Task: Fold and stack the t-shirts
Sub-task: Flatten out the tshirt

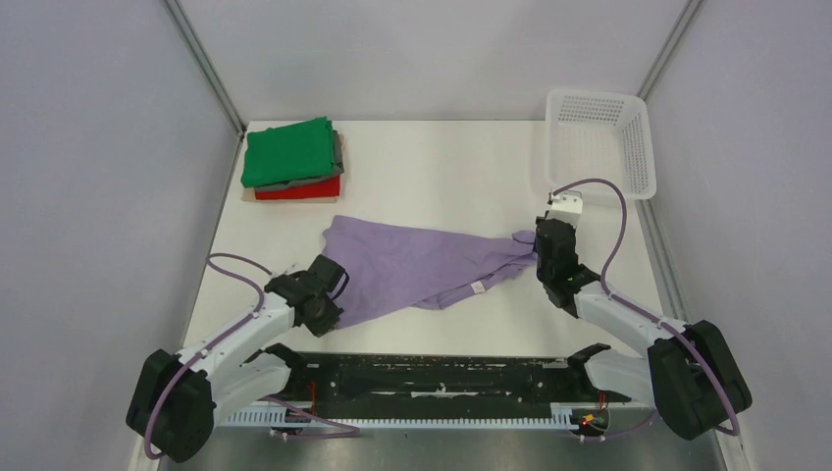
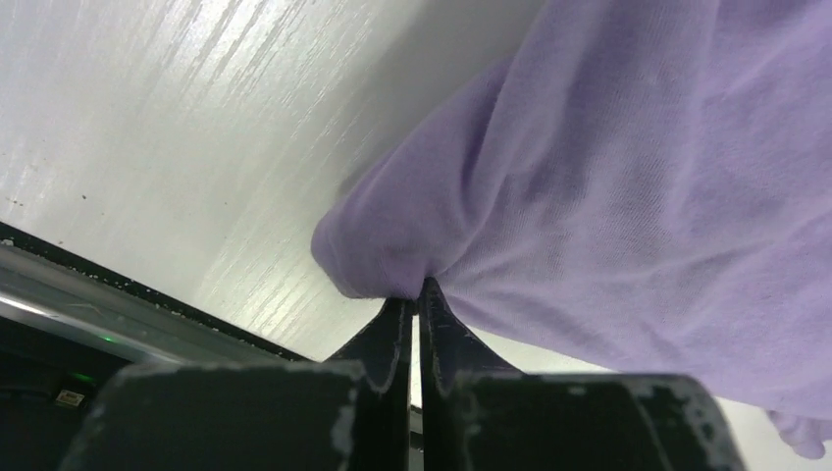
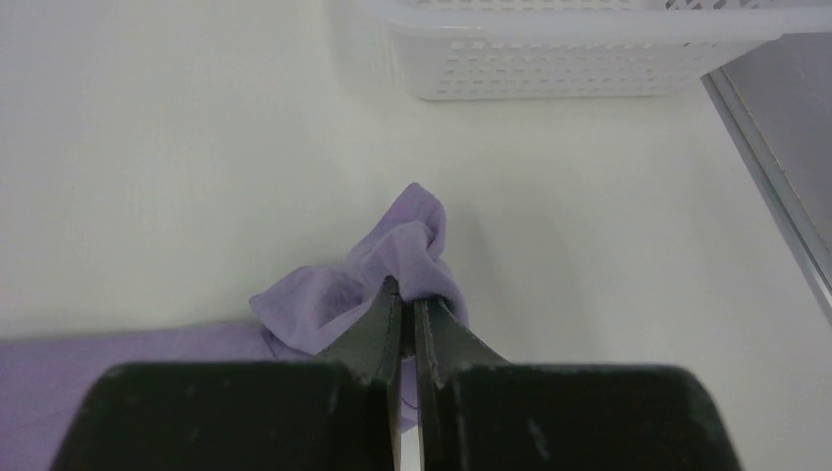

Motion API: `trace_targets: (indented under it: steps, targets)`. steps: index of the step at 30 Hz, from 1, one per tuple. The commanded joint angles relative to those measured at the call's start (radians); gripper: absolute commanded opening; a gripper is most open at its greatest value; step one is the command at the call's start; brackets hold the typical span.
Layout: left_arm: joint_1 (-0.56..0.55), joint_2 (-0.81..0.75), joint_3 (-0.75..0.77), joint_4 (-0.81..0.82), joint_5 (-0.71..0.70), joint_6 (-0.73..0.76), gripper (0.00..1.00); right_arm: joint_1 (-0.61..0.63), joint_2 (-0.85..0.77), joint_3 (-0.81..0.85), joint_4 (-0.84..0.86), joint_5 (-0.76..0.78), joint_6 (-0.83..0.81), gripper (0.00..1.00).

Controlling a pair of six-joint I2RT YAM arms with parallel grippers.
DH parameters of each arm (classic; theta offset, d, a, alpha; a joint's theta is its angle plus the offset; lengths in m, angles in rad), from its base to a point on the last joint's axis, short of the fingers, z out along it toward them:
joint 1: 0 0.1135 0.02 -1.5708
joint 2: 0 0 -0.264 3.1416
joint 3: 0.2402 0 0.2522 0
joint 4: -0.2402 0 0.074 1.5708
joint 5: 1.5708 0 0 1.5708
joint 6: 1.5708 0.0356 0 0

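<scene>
- Lavender shirt [image 1: 422,265] lay mid-table, soft knit, wrinkled, pulled into a rough triangle between both claws.
- Left claw [image 2: 417,294] was pinched shut on the shirt's near-left edge, with cloth bunched in a rounded fold at the black tips.
- Right claw [image 3: 410,294] was clamped shut on a puckered tip at the shirt's right end.
- Far-left corner: green shirt [image 1: 289,152] folded flat on top, grey [image 1: 338,152] under it, then red [image 1: 304,189], beige lowest, all rectangles.
- White mesh basket [image 1: 598,137] stood far right, apart from the shirt.
- Table [image 1: 442,167] was white with a faint grain.

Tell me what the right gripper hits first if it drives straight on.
The bunched lavender t-shirt that the right gripper pinches; past it, probably the near wall of the white basket, though depth is unclear.
</scene>
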Motion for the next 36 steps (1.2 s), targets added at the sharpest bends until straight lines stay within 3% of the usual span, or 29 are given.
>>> trace_targets:
  steps: [1, 8, 19, 28, 36]
  targets:
    - [-0.005, 0.030, 0.044, 0.067, -0.051, 0.024, 0.02, -0.003, -0.001, 0.007, 0.041, 0.018, 0.004, 0.00]
    - [-0.007, -0.141, 0.191, 0.065, -0.178, 0.142, 0.02, -0.003, -0.068, 0.039, 0.026, 0.001, -0.015, 0.00]
    - [-0.007, -0.428, 0.523, 0.115, -0.290, 0.288, 0.02, -0.004, -0.410, 0.158, 0.007, -0.120, -0.096, 0.00]
    - [-0.007, -0.495, 0.803, 0.196, -0.215, 0.408, 0.02, -0.003, -0.643, 0.384, -0.029, -0.315, -0.165, 0.00]
    - [-0.006, -0.462, 0.962, 0.245, -0.038, 0.471, 0.02, -0.003, -0.663, 0.622, -0.097, -0.415, -0.233, 0.00]
